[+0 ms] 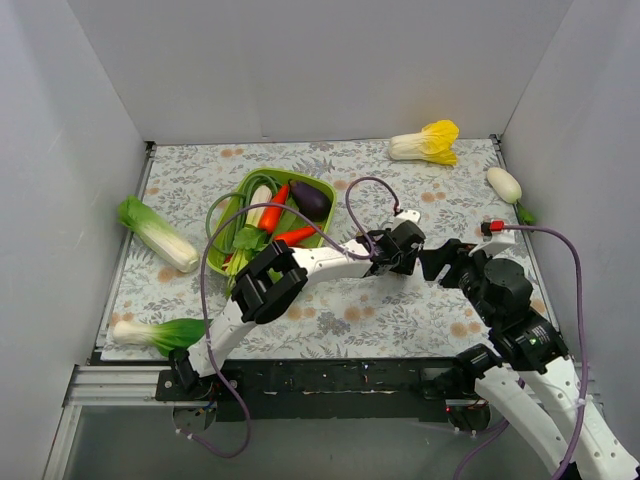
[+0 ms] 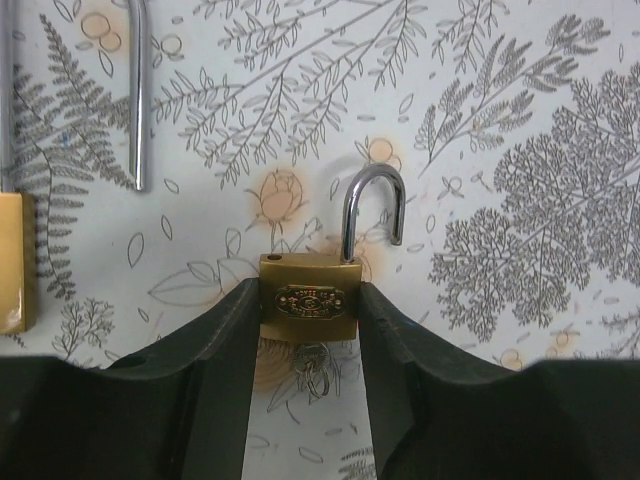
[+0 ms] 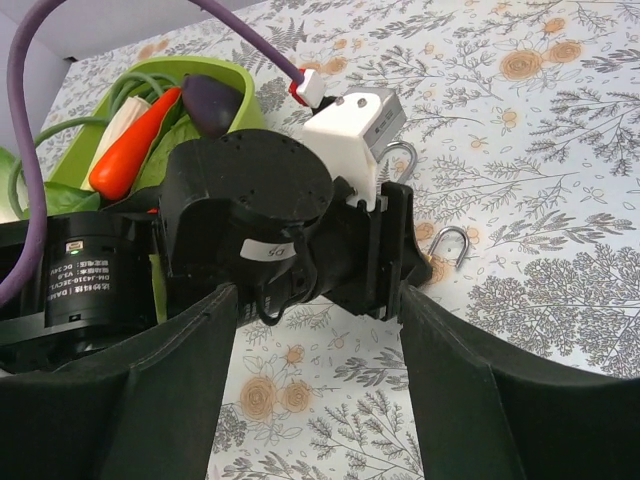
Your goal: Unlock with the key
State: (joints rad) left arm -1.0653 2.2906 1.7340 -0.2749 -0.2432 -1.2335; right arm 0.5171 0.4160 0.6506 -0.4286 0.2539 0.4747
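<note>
A small brass padlock (image 2: 305, 302) lies on the flowered table cloth, and my left gripper (image 2: 308, 300) is shut on its body, one finger on each side. Its silver shackle (image 2: 372, 180) stands open, with the free end swung off to the right of the body. The key (image 2: 313, 365), tiny and silvery with a small ring, sticks out from the underside of the padlock between my fingers. My right gripper (image 3: 318, 300) is open and holds nothing; it sits just right of the left gripper (image 1: 405, 250), facing it. The same shackle (image 3: 450, 245) shows past the right finger.
A larger brass padlock (image 2: 12, 265) with a long shackle (image 2: 140, 100) lies just left of the small one. A green basket (image 1: 320, 183) of vegetables stands behind the left arm. Bok choy (image 1: 158, 233), a yellow cabbage (image 1: 428, 142) and a white radish (image 1: 505, 184) lie around.
</note>
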